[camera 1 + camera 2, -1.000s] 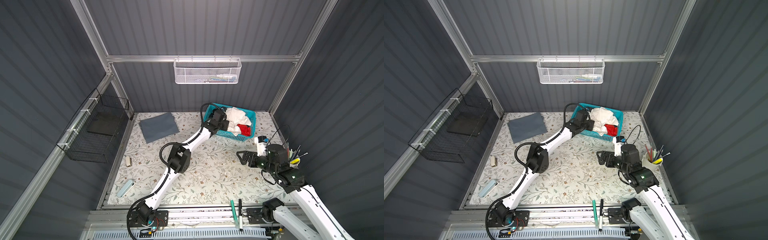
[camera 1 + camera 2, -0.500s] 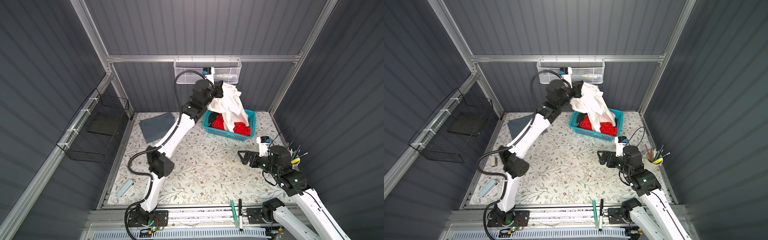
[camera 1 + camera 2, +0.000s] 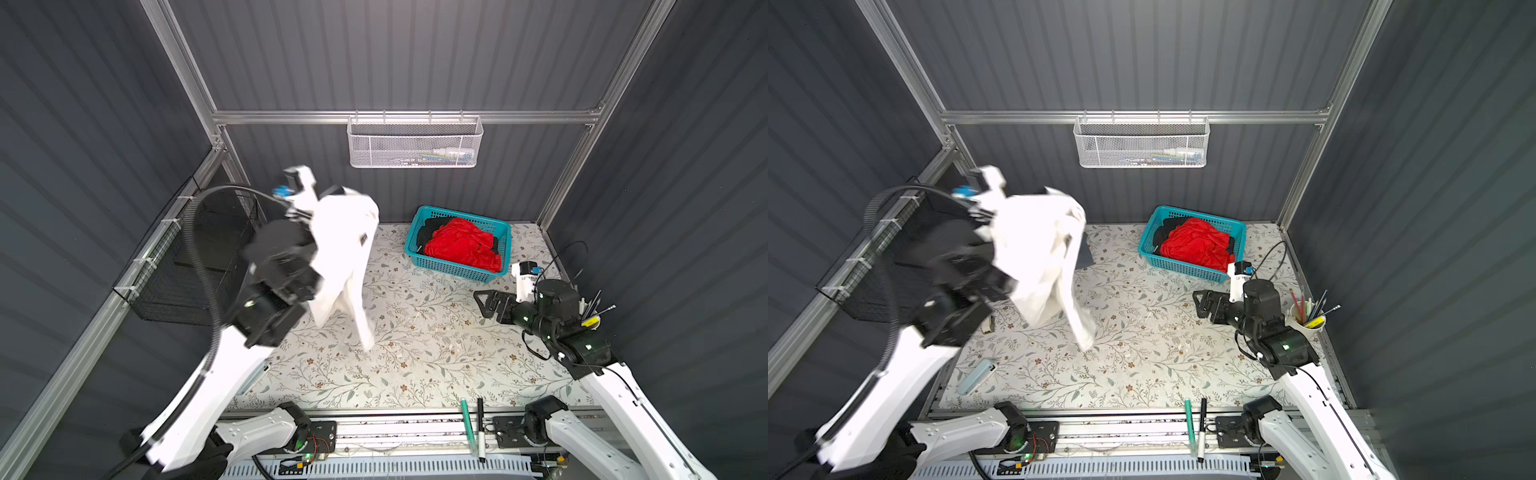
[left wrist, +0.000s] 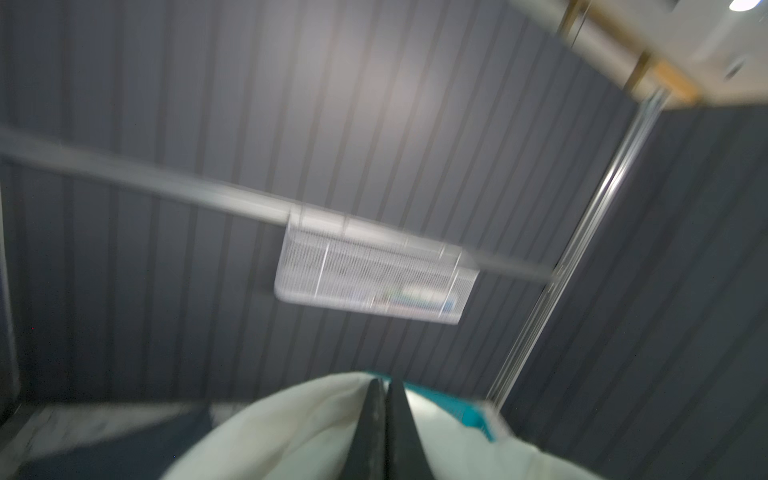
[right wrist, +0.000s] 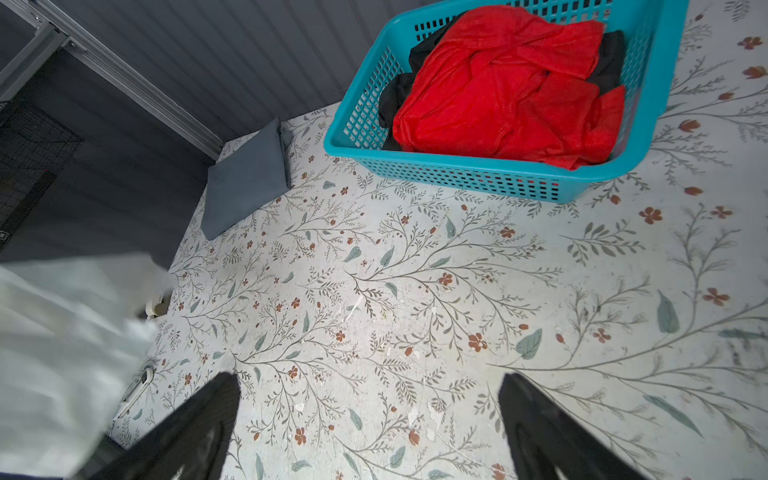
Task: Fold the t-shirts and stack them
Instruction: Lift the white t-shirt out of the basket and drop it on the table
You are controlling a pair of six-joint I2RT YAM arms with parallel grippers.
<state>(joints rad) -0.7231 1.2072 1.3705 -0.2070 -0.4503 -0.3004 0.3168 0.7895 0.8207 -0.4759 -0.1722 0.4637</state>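
off-white shirt (image 3: 340, 257): creamy white, plain; one small black mark shows in both top views.
red shirt (image 5: 507, 83): bright red, plain.
black shirt (image 5: 392, 97): black, plain.
grey shirt (image 5: 245, 183): slate grey, plain.
basket (image 5: 457, 176): teal plastic, grid of small holes.
table cover (image 5: 415, 266): pale grey-white; printed with thin branching stems, grey-green leaves, rust-brown flowers.
walls (image 3: 395, 54): dark grey, vertical ribs.
wall tray (image 3: 413, 145): white mesh.
side cage (image 3: 195, 266): black wire.
pen (image 3: 466, 419): green.
marker (image 3: 481, 428): black and white.
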